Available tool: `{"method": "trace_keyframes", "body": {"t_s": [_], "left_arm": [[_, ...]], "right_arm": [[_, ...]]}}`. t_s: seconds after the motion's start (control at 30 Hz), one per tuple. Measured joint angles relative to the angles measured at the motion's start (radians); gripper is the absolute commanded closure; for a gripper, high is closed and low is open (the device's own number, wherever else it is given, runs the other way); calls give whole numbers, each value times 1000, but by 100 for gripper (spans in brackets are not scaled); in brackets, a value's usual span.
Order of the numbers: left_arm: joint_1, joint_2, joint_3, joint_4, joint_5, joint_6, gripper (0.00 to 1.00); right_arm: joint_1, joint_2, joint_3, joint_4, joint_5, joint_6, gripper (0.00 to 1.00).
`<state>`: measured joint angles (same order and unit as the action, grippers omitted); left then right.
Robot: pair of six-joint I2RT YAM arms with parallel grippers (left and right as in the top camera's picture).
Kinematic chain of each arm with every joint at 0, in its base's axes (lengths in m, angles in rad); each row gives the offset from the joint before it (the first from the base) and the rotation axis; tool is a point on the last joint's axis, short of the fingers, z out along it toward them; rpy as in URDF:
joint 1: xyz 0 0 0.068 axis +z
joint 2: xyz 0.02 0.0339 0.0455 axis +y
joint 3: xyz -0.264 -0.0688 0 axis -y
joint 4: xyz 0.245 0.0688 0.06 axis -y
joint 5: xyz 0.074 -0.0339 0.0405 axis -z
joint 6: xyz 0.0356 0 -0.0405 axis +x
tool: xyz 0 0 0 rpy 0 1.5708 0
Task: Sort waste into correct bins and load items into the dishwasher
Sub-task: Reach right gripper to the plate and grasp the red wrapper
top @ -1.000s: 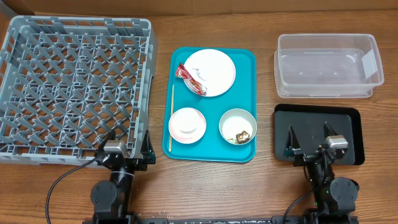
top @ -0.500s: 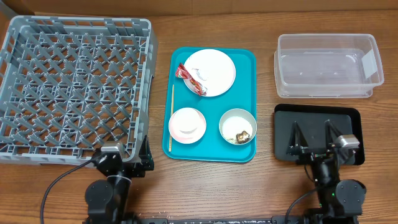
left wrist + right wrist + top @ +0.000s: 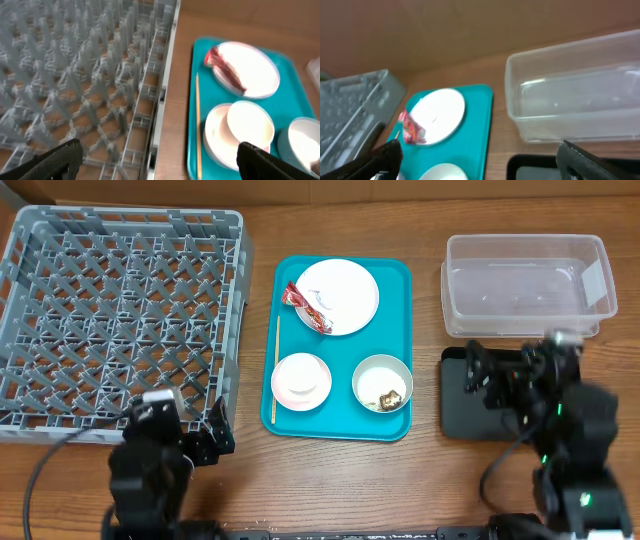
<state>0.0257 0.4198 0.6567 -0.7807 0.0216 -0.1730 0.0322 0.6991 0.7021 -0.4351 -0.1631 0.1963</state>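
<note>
On the teal tray, the white plate [image 3: 345,290] holds the red wrapper [image 3: 298,298] at its left edge. The white cup [image 3: 300,375] sits in the pink bowl [image 3: 301,394]. The grey bowl [image 3: 382,383] holds a brown lump [image 3: 388,396] and rice. My left gripper [image 3: 195,430] is open and empty at the grey dish rack's [image 3: 120,310] near right corner; the left wrist view shows the gripper [image 3: 160,162], wrapper [image 3: 225,70] and cup [image 3: 250,125]. My right gripper [image 3: 500,370] is open and empty over the black tray [image 3: 460,415], in front of the clear tub [image 3: 525,285]; the right wrist view shows the gripper [image 3: 480,162].
The teal tray [image 3: 395,275] lies between the rack and the bins. A thin wooden stick [image 3: 277,370] lies along its left edge. The clear tub [image 3: 575,100] holds nothing. Bare wood runs along the table's front edge.
Both arms have lifted from their rest pose. The left moved left and toward the front. The right moved back over the black tray and now hides more of it.
</note>
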Motion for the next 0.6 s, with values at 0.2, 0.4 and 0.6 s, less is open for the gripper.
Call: {"method": "trace_keyframes", "body": {"t_s": [0.2, 0.4, 0.6], "left_arm": [[0, 205, 165, -138, -4, -4, 0], [0, 283, 211, -171, 2, -5, 0], [0, 294, 212, -189, 23, -8, 0]], "right_arm": [[0, 325, 356, -320, -91, -88, 0], [0, 486, 534, -470, -129, -103, 0], [20, 518, 539, -365, -268, -100, 0]]}}
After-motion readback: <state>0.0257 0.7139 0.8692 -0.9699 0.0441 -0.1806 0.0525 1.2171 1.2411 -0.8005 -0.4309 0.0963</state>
